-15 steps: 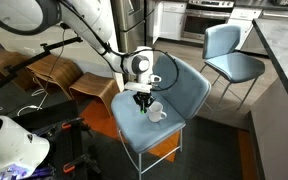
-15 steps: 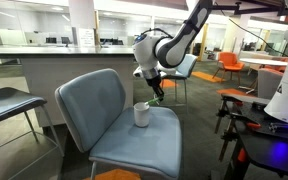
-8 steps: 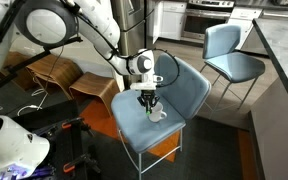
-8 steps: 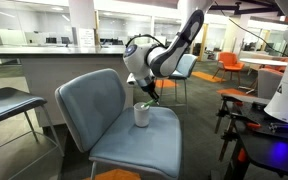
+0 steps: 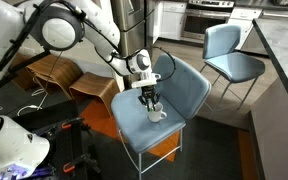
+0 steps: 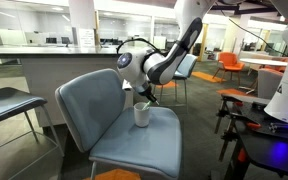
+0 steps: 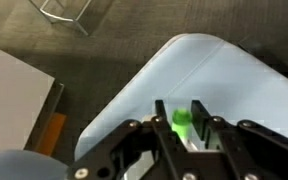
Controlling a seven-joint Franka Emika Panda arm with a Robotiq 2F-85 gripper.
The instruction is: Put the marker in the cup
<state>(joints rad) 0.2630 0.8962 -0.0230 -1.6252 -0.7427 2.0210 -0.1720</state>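
Marker (image 7: 181, 122) poised over cup (image 6: 141, 115).
My gripper (image 5: 149, 101) sits mid-frame, jaws opening around the marker. I judge its long axis clearly tilted, with the cup just beneath on the chair seat (image 5: 189, 92) surface.

Glossy white rounded arm segments (image 5: 92, 27) with dark joint seams, upper left; thin black cable (image 5: 173, 62) looped beside wrist; black blocky two-fingered gripper (image 7: 183, 118).

No text, label, brand, number or sign can be read in any view.
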